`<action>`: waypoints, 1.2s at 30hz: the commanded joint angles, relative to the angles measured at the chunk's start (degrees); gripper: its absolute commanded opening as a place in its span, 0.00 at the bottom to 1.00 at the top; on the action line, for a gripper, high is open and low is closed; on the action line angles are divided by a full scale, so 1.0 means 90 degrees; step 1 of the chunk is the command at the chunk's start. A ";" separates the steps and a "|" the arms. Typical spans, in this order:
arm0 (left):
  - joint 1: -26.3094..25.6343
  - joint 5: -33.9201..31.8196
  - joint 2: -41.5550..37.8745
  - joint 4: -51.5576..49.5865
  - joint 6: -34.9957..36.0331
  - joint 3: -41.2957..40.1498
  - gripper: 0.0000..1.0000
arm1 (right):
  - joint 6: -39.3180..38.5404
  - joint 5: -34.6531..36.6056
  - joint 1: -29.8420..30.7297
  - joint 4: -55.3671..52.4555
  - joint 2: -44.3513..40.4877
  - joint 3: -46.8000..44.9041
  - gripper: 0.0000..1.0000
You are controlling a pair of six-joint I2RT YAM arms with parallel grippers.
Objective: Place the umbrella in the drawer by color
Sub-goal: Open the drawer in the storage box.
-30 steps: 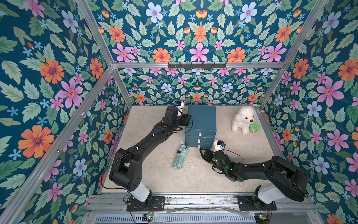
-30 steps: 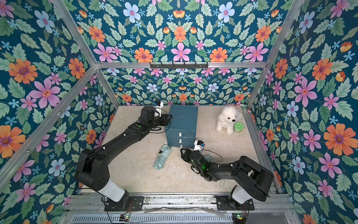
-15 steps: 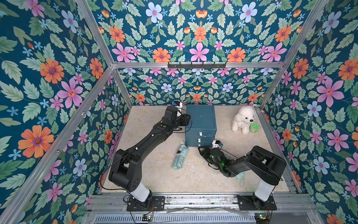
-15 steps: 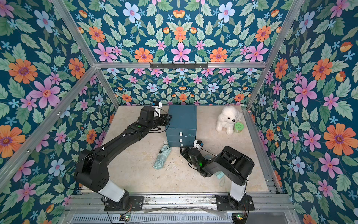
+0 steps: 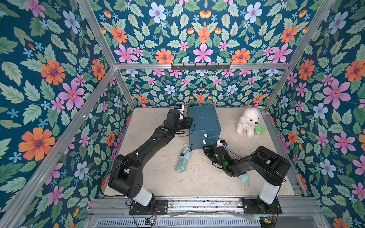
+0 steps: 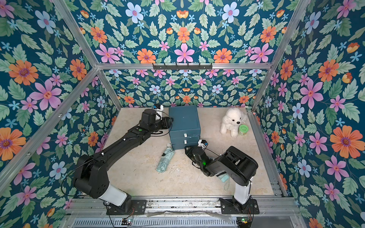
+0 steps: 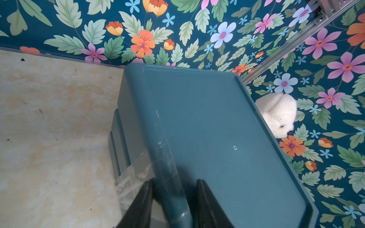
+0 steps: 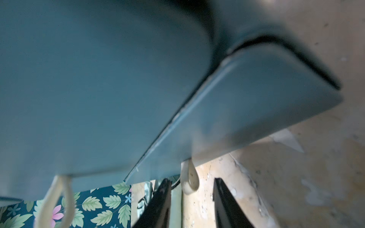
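I read left jaws clamped on the cabinet's [image 7: 197, 128] top edge. Right jaws parted around the bottom drawer's [image 8: 256, 98] pull loop [image 8: 189, 177], not touching. Umbrella [image 5: 182, 160] lies on counter [image 5: 158, 187], just beside cabinet's front corner.

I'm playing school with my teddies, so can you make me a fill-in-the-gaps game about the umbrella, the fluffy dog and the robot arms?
1. The folded umbrella lies on the ____.
2. The fluffy dog is ____ in colour.
3. The pincer clamped on the top edge of the cabinet is the ____ one.

Missing words: counter; white; left.
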 commanded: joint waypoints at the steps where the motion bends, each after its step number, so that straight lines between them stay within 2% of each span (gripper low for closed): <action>1: -0.0032 0.0806 0.0153 -0.2309 0.0395 -0.0137 0.38 | -0.0231 -0.0069 -0.0059 0.0199 0.0126 0.0128 0.36; 12: -0.0032 0.0842 0.0125 -0.2319 0.0605 -0.0177 0.37 | -0.0536 -0.0027 -0.0198 0.0483 0.0224 0.0129 0.25; 18: -0.0037 0.0923 0.0142 -0.2316 0.0710 -0.0177 0.36 | -0.0717 0.0111 -0.0208 0.0079 0.0061 0.0153 0.00; 26: -0.0058 0.1033 0.0261 -0.2270 0.0742 -0.0177 0.36 | -0.0986 0.0329 -0.0164 -0.0508 -0.0442 -0.0007 0.00; 31: -0.0056 0.1042 0.0300 -0.2221 0.0658 -0.0167 0.36 | -0.1070 0.0822 0.0166 -0.0795 -0.0809 -0.0303 0.00; 36: -0.0052 0.0952 0.0362 -0.2203 0.0485 -0.0172 0.35 | -0.1053 0.0954 0.0301 -0.1156 -0.0919 -0.0324 0.00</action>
